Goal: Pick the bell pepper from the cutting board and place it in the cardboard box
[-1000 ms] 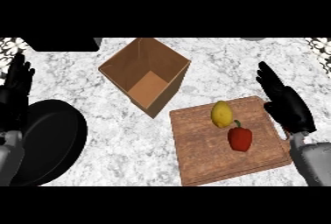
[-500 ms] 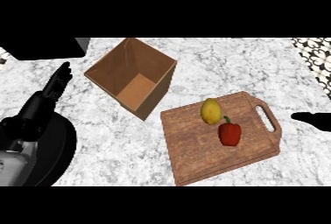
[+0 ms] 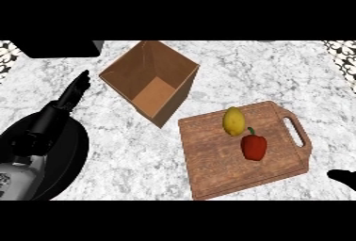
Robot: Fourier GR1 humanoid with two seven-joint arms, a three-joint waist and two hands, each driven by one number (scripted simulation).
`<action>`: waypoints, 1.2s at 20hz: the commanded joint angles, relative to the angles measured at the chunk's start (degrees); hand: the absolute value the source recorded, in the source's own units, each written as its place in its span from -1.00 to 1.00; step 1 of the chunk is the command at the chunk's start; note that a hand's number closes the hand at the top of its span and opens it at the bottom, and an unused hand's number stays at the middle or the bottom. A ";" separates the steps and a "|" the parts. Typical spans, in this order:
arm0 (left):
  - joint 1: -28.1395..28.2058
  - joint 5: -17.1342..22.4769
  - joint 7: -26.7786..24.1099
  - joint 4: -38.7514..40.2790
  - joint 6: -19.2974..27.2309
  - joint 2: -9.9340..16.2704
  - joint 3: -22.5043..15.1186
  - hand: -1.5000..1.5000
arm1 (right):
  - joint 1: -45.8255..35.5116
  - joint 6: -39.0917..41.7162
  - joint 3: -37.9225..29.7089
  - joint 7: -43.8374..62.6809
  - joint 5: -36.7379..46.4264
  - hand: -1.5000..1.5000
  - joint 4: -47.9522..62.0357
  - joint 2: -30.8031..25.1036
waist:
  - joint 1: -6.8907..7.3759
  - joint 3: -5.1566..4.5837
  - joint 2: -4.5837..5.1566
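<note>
red bell pepper [image 3: 254, 147] lies on the cutting board [image 3: 215, 164], beside a lemon [image 3: 234, 121], well apart from the left hand [image 3: 69, 96]'s straight fingers; cardboard box [image 3: 182, 92] sits between. right hand [image 3: 343, 178] barely shows, fingers unclear.

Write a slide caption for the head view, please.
Red bell pepper and lemon wait on the cutting board beside the open cardboard box.

A red pepper [image 3: 254, 147] lies on the board [image 3: 215, 164], touching nothing but the wood — a lemon [image 3: 234, 121] sits just beyond it. The open box [image 3: 151, 84] stands to the far left of the board. The left hand [image 3: 71, 94] stretches out flat, left of the box — over a black pan [image 3: 69, 157]. Only a dark tip of the right hand [image 3: 343, 178] shows at the right edge.
</note>
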 commanded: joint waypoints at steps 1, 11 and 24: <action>-0.57 0.24 0.74 -0.86 -1.34 0.24 0.43 0.00 | 2.17 6.52 2.76 8.42 4.31 -1.00 -5.66 -5.59 | 1.02 -0.05 0.16; -3.17 -1.13 -0.34 1.16 -3.86 -1.87 -0.92 0.00 | -13.52 25.10 19.71 36.12 5.28 -1.00 -10.33 -7.98 | 3.65 -0.13 0.74; -0.85 -3.67 0.32 0.35 -2.96 -4.03 0.35 0.00 | -28.95 33.12 36.52 61.96 5.13 -1.00 -3.35 13.44 | 2.58 -0.04 0.24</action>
